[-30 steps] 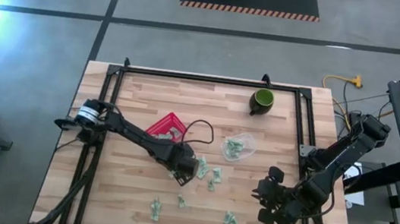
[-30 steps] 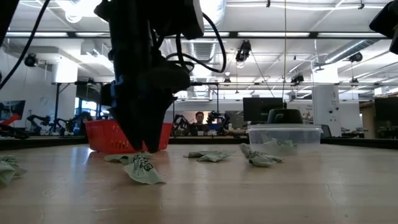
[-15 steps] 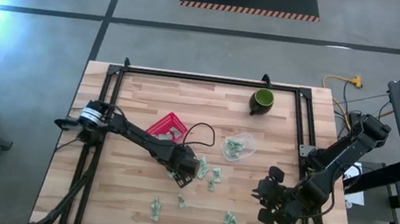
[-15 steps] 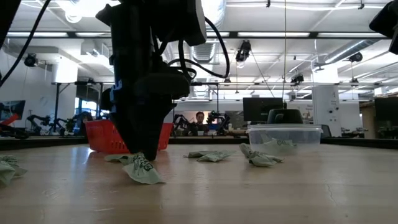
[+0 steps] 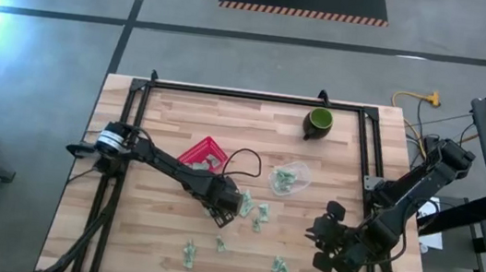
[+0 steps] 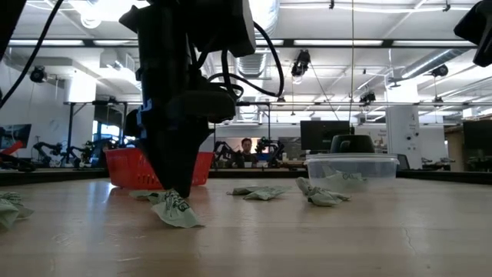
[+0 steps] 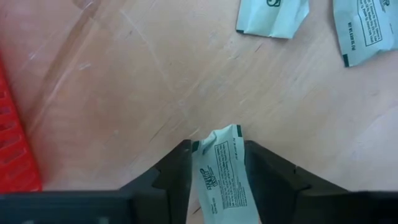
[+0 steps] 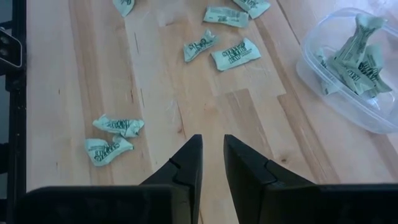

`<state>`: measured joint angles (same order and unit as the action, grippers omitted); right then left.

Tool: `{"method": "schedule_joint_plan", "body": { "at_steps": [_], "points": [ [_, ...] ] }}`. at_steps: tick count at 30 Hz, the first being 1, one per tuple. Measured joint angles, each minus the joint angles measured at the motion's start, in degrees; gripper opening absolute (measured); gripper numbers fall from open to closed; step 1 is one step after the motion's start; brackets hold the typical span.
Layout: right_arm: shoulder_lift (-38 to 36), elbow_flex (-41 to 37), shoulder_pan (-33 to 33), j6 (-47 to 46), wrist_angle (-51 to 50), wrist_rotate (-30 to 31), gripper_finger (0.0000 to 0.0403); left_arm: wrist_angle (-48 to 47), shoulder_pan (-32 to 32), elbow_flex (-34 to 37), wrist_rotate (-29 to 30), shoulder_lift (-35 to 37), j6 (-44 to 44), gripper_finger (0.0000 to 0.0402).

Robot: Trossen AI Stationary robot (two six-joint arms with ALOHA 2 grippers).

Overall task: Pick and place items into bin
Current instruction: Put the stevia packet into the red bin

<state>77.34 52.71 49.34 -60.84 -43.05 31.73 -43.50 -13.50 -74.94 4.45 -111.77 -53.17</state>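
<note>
1. The light wooden plank table carries three containers.
2. The red slatted plastic basket holds a few pale green-and-white crinkly wrapped packets.
3. The clear plastic tub holds several more; others lie loose on the table.
4. The dark green cup stands near the far edge.
5. My left pincer is closing on one packet at table level beside the basket.
6. My right pincer hangs near the right edge, fingers almost together, grasping nothing.

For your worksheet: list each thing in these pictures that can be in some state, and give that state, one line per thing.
Left gripper: fingers on either side of one packet on the table.
Right gripper: fingers nearly together, holding nothing.
Red basket: upright, a few packets inside.
Clear tub: open, packets inside.
Green cup: upright.
Loose packets: lying scattered on the table.
</note>
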Motion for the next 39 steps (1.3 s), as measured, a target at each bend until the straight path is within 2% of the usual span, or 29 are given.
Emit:
{"method": "schedule_joint_plan", "body": {
  "at_steps": [23, 35, 39],
  "points": [
    [0.0, 0.0, 0.0, -0.3, 0.1, 0.6, 0.0057, 0.0, -0.1, -0.3, 0.2, 0.1, 3.1, 0.0009],
    [0.0, 0.0, -0.2, -0.2, 0.0, 3.8, 0.0057, -1.2, 0.0, -3.7, 0.4, 1.1, 6.3, 0.0002],
    [0.0, 0.0, -0.3, -0.1, 0.0, 5.0, 0.0057, -2.7, 0.0, -5.7, 2.2, 2.5, 8.8, 0.0002]
  ]
}}
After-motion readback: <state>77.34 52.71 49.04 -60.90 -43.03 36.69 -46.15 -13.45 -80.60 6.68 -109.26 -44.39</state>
